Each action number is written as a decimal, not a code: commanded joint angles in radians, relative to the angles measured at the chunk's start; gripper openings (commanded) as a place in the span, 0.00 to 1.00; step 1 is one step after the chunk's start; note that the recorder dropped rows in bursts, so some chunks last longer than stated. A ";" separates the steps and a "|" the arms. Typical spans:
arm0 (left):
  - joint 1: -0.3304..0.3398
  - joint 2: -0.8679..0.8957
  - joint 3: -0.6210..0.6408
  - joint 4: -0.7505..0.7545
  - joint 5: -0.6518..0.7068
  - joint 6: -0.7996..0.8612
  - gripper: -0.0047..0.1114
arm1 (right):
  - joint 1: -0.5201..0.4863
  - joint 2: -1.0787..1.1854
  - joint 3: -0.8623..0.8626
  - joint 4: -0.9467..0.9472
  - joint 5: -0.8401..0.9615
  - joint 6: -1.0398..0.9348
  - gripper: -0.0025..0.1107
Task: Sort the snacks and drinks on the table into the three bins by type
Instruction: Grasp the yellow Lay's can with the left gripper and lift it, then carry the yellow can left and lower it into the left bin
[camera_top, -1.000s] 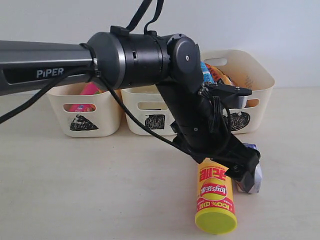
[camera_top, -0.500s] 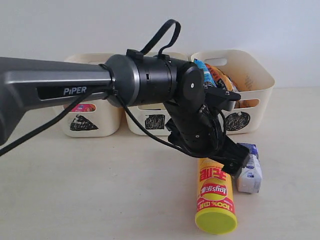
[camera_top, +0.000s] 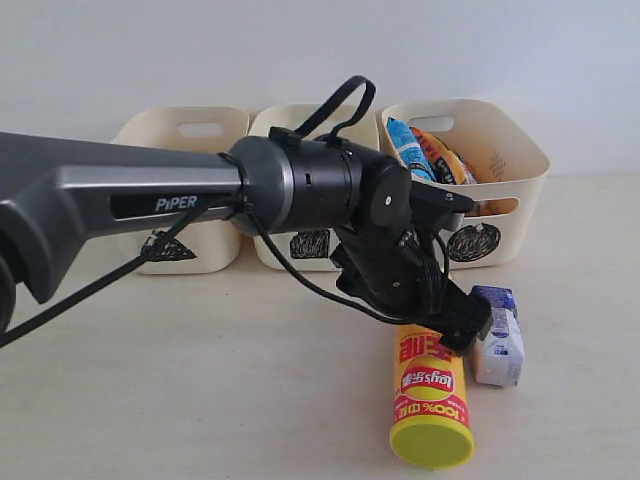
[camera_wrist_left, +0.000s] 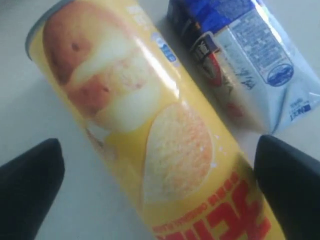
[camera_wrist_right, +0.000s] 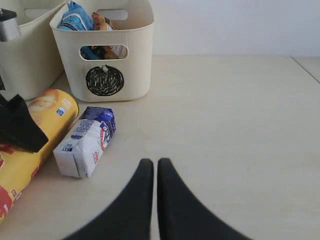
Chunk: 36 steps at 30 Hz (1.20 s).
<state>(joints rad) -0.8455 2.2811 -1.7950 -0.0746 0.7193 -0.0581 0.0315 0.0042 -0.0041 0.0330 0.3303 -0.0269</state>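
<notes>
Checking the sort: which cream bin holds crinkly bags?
The cream plastic tub marked with a black circle; a blue bag and orange bag protrude.

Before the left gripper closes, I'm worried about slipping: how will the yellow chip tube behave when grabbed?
The yellow chip tube lies on its side, so a nudge would probably roll it, perhaps into the white-and-blue carton beside it. Its glossy round wall, with bright glare in the wrist view, may slip in the open left gripper.
</notes>
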 joint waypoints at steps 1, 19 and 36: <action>-0.002 0.031 0.004 0.013 -0.017 -0.013 0.84 | -0.003 -0.004 0.004 -0.002 -0.004 0.000 0.02; -0.002 0.040 -0.018 0.101 0.096 0.005 0.07 | -0.003 -0.004 0.004 -0.002 -0.004 -0.002 0.02; 0.045 -0.315 -0.063 0.229 0.253 -0.020 0.07 | -0.003 -0.004 0.004 -0.002 -0.008 -0.001 0.02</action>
<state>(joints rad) -0.8281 2.0107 -1.8532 0.1402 0.9523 -0.0863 0.0315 0.0042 -0.0041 0.0330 0.3303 -0.0269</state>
